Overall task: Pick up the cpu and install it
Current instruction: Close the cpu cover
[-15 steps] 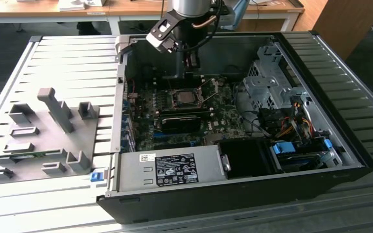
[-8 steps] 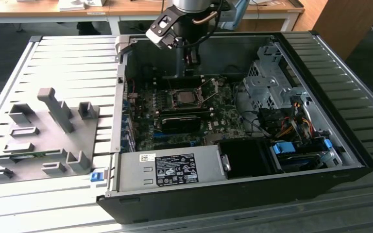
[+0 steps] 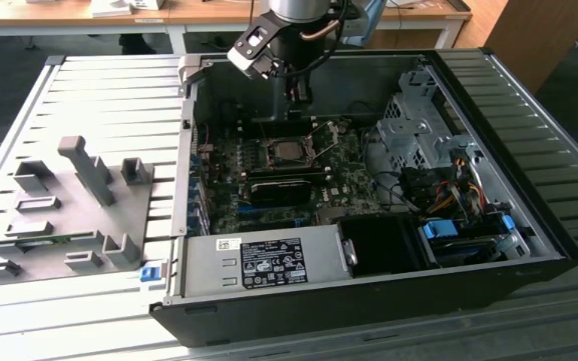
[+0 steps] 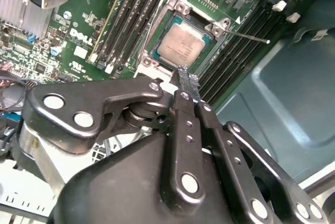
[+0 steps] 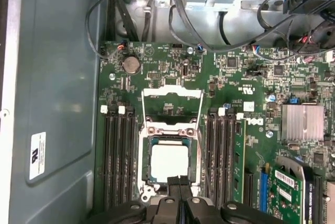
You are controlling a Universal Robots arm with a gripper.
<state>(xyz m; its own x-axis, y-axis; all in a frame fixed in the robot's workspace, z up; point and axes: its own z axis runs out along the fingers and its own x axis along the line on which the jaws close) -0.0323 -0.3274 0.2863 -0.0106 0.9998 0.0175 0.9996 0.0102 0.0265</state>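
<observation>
The cpu (image 5: 168,162) is a flat square with a matt silvery-grey lid and a paler rim. It lies face-up in the socket (image 5: 170,128), edges parallel to the socket's metal frame, with no long axis. Just beside the socket's edge hangs the black pincer (image 4: 188,81), its tips pressed together and empty, over the green motherboard (image 5: 230,85).

Black fingers (image 4: 187,85), tips speckled grey. Just beyond them the cpu (image 4: 181,45) shows a pale silvery-grey top, on a green motherboard (image 5: 172,72) dotted with pale print. Memory slots (image 5: 116,158) flanking the fingers are black; the case wall (image 5: 57,77) is blue-grey; the counter (image 3: 108,101) pale grey, ribbed.
</observation>
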